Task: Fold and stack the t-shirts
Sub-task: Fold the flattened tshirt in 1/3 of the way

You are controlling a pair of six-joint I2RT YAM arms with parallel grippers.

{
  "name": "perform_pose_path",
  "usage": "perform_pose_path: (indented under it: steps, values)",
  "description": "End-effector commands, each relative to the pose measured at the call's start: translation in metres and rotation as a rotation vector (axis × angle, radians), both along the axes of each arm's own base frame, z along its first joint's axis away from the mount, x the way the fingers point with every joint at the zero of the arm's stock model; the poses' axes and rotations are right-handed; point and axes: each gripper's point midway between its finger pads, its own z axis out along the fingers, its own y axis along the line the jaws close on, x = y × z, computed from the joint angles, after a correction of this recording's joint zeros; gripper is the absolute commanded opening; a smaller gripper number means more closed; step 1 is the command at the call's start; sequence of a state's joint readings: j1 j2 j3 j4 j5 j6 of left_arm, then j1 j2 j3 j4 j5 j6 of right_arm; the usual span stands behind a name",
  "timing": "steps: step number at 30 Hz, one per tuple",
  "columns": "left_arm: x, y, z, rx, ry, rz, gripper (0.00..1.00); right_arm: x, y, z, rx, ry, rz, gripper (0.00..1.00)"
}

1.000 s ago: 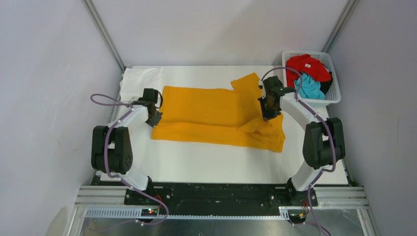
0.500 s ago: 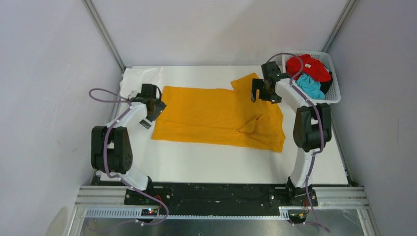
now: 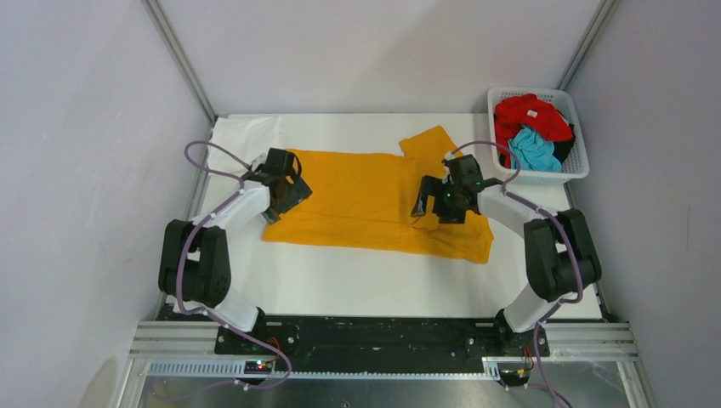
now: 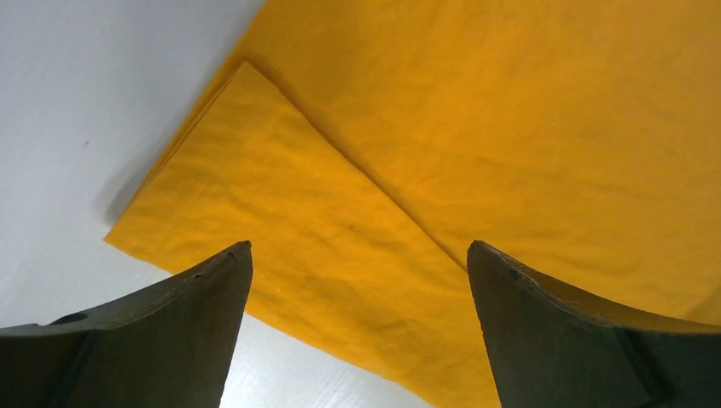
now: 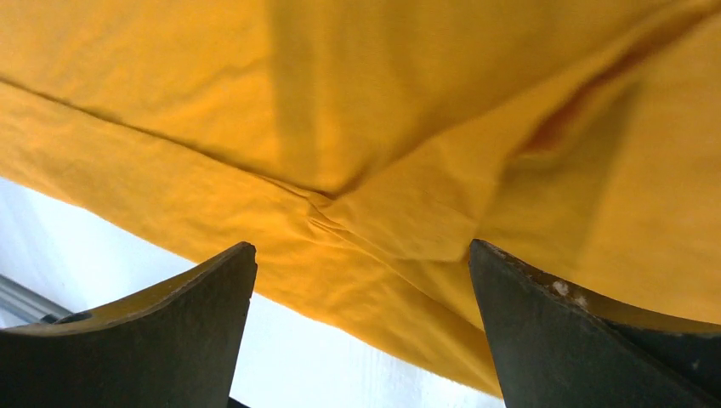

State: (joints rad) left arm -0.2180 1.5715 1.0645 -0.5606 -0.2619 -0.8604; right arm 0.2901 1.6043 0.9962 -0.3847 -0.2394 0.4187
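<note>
Presently: one orange shirt [image 3: 366,200], spread flat on the bench [image 3: 383,280], near edge folded over. One red shirt, one turquoise shirt and one black shirt, bunched in one basket [image 3: 581,167] at the far right corner; whatever lies beneath is hidden. One white cloth [image 3: 242,136], far left, hard to tell from the bench. Two claws: left claw [image 4: 359,248] over the orange shirt's left end, right claw [image 5: 362,248] over a rumpled fold; both wide open, empty.

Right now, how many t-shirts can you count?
4: orange t-shirt spread on the table; red t-shirt, turquoise t-shirt and black t-shirt in the basket. More may be hidden; far-left white cloth unclear.
</note>
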Motion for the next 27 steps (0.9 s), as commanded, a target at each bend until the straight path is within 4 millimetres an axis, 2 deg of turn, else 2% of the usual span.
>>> perform_pose_path:
  steps: [1,4,6,7,8,10,12,14,17,21,23,24,27]
  values:
    - [-0.009,0.004,-0.008,0.025,0.025,-0.027,1.00,0.022,0.033,0.003,0.126,-0.046,0.031,0.99]
    - [-0.012,0.006,-0.006,0.034,0.019,-0.029,1.00,0.035,0.050,0.010,0.164,-0.068,0.058,1.00]
    - [-0.012,0.006,-0.004,0.034,0.012,-0.031,1.00,0.053,0.067,0.030,0.208,-0.117,0.084,0.99]
    - [-0.012,0.006,-0.004,0.035,0.012,-0.031,1.00,0.059,0.070,0.032,0.215,-0.118,0.078,0.99]
    - [-0.011,0.006,-0.002,0.034,0.008,-0.034,1.00,0.070,0.074,0.041,0.223,-0.142,0.075,0.99]
    - [-0.009,0.005,0.001,0.032,0.000,-0.044,1.00,0.083,0.073,0.053,0.214,-0.171,0.037,0.99]
    - [-0.006,0.005,0.003,0.038,-0.004,-0.048,1.00,0.088,0.067,0.060,0.186,-0.187,0.002,0.99]
    - [-0.003,0.004,0.002,0.042,-0.001,-0.052,1.00,0.081,0.057,0.055,0.128,-0.169,-0.020,0.99]
    - [0.003,0.000,-0.010,0.034,0.029,-0.066,1.00,0.061,0.040,0.038,0.018,-0.134,-0.048,1.00]
    - [0.009,-0.007,-0.028,0.013,0.069,-0.085,1.00,0.030,0.014,0.020,-0.047,-0.111,-0.105,1.00]
    - [0.009,-0.009,-0.038,0.009,0.090,-0.087,1.00,0.009,0.004,0.004,-0.055,-0.087,-0.123,0.99]
    - [0.007,-0.008,-0.042,0.010,0.101,-0.086,1.00,0.005,0.005,0.007,-0.034,-0.095,-0.121,1.00]
    - [-0.002,-0.007,-0.056,0.012,0.136,-0.083,1.00,-0.013,0.005,-0.012,-0.010,-0.059,-0.109,0.99]
